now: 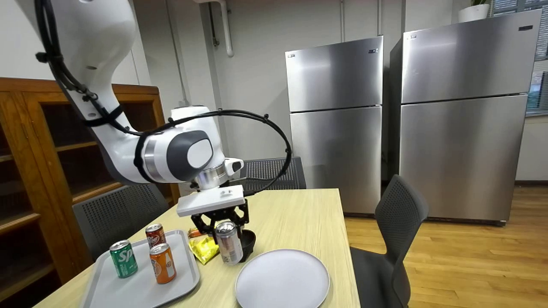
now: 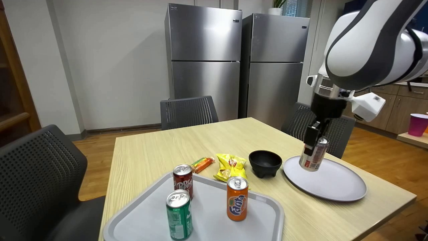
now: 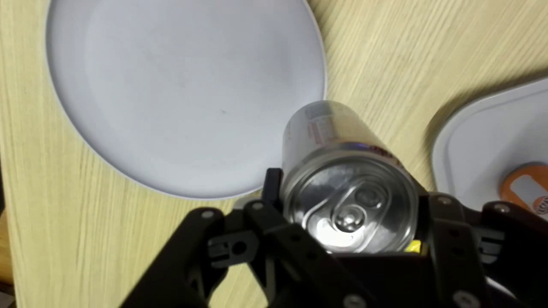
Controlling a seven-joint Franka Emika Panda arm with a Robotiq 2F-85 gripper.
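Pinching a silver can (image 3: 349, 196), the gripper (image 1: 228, 235) stands parted to its width. In the wrist view the can overlaps the plate (image 3: 184, 85) at four o'clock; both exterior views add a green can (image 2: 180, 214).

In an exterior view, the Sprite can (image 2: 179, 216) stands before the Dr Pepper can (image 2: 183, 180) on the tray (image 2: 209, 216), the Fanta can (image 2: 237, 201) right of both; behind lie, left to right, a snack packet (image 2: 202, 164), snack bag (image 2: 230, 165) and bowl (image 2: 265, 163); right of these, the plate (image 2: 334, 182); a held can (image 3: 346, 179) is in the gripper (image 3: 347, 188).
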